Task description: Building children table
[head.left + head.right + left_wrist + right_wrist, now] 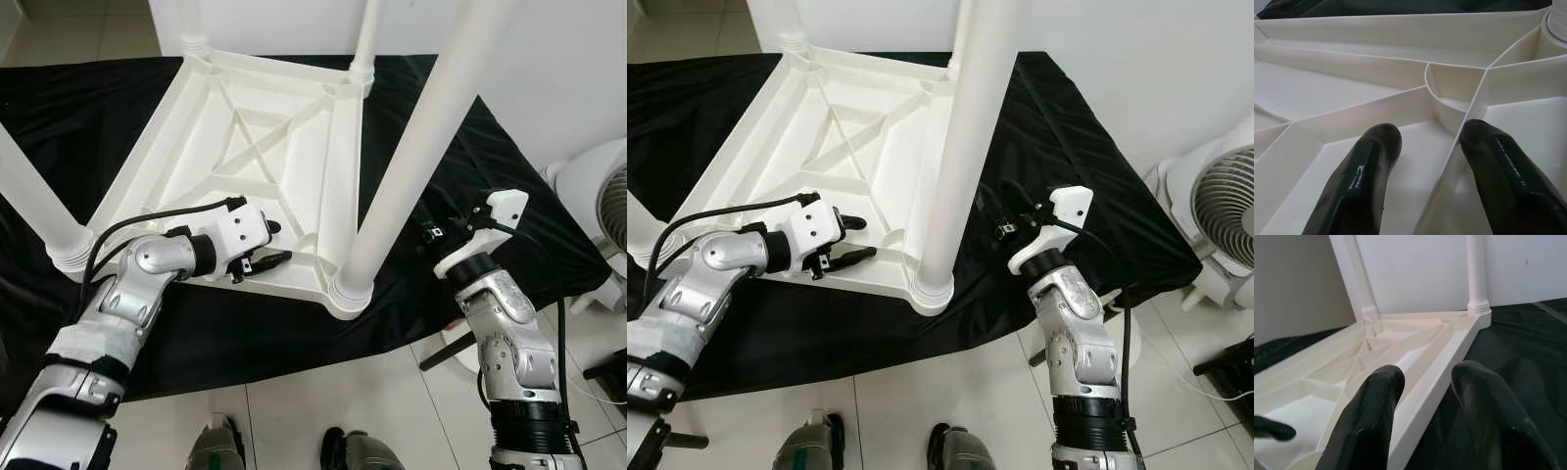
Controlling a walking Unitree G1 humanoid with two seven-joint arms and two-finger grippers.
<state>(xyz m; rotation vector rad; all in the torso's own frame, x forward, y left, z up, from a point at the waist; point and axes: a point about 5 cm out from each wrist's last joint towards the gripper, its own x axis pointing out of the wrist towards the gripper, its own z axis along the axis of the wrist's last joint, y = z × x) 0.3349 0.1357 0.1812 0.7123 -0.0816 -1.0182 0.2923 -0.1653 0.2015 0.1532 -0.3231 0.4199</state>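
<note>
Clearly, your open left hand [277,245] straddles a rib of the upturned table [257,147]: light, stiff plastic; grip ribs. Right hand [1004,223] open.

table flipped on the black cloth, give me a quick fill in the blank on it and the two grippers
1. The white table lies ____ with its legs pointing up.
2. It rests on a ____ cloth.
3. The left gripper is over the table's ribbed underside, fingers ____.
4. The right gripper is over the cloth beside the table's ____ edge.

Missing words: upside down; black; open; right
</note>
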